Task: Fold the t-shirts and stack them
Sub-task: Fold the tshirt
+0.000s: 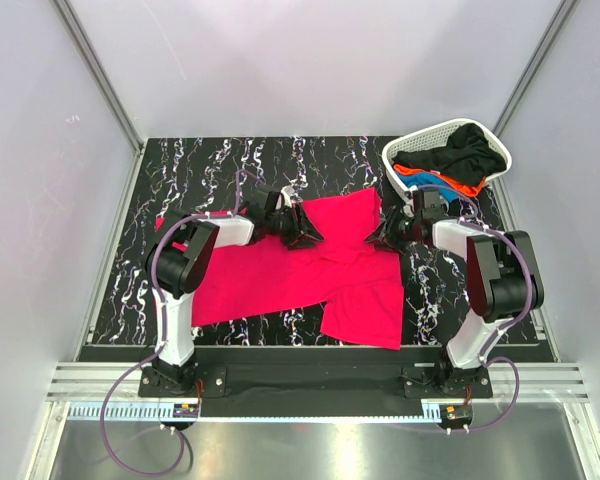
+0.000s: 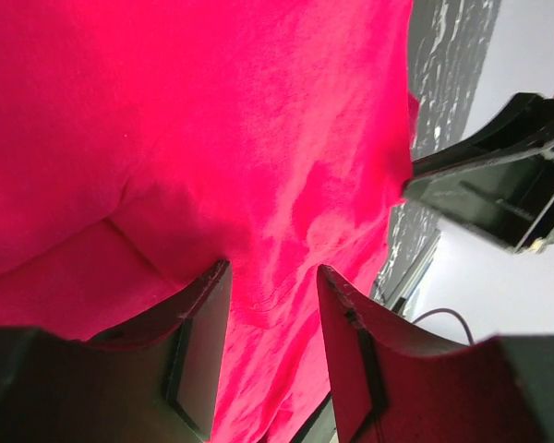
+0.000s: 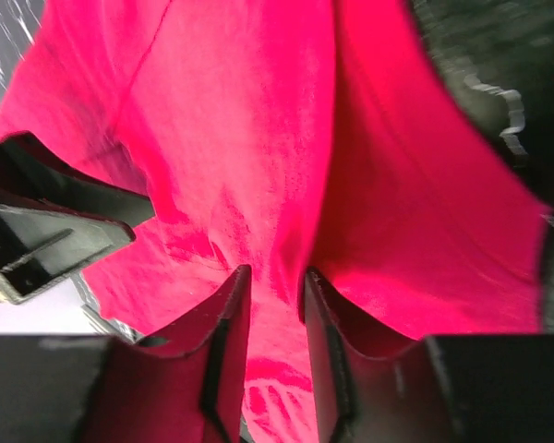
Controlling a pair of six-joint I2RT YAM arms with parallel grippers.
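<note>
The large pinkish-red t-shirt [image 1: 320,270] lies spread on the black marbled table, with one part folded toward the front right. My left gripper [image 1: 308,235] is over its middle and my right gripper [image 1: 382,236] is at its far right edge, the two facing each other. In the left wrist view the left gripper [image 2: 272,286] is open, with red cloth [image 2: 212,138] showing through the gap. In the right wrist view the right gripper [image 3: 275,286] is narrowly open over a ridge of the red shirt [image 3: 258,138]. Black [image 1: 460,155], orange [image 1: 450,185] and blue [image 1: 416,171] shirts sit in the basket.
The white lattice basket [image 1: 405,147] stands at the back right corner, close behind the right arm. Bare table [image 1: 230,160] shows behind and left of the shirt. Metal frame rails and grey walls bound the table.
</note>
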